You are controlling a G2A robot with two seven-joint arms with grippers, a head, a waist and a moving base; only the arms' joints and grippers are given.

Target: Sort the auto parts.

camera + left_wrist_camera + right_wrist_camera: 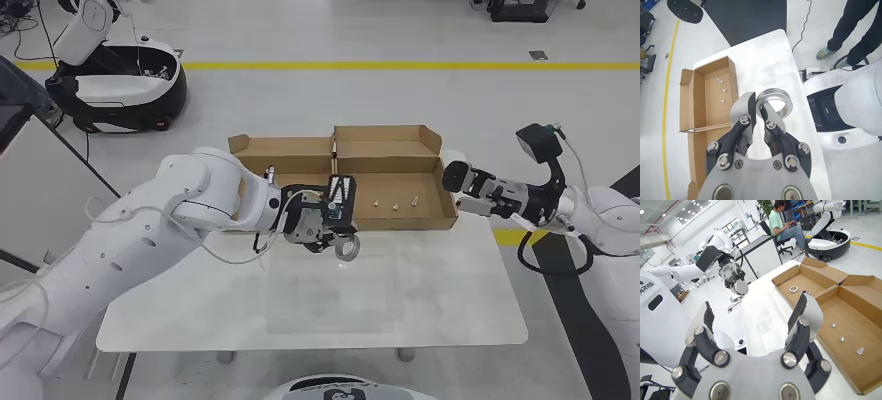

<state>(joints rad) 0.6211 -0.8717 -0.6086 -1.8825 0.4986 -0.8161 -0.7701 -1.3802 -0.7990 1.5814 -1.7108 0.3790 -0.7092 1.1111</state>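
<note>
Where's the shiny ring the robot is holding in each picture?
Top view: ring in the left gripper, over the table, near the bolt box.
Left wrist view: ring pinched by the left gripper, one finger inside it.
Right wrist view: ring hanging from the left gripper, far off.
Landmark: the bolt box, with three bolts.

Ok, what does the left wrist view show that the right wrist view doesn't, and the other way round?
Left wrist view: the grip up close. The left gripper is shut on the metal ring, with one finger through its hole and the other against its outer wall.
Right wrist view: the open right gripper, and two more ring-shaped parts lying in one cardboard box.
Both: the held ring, the white table, and three bolts in the other box.
</note>
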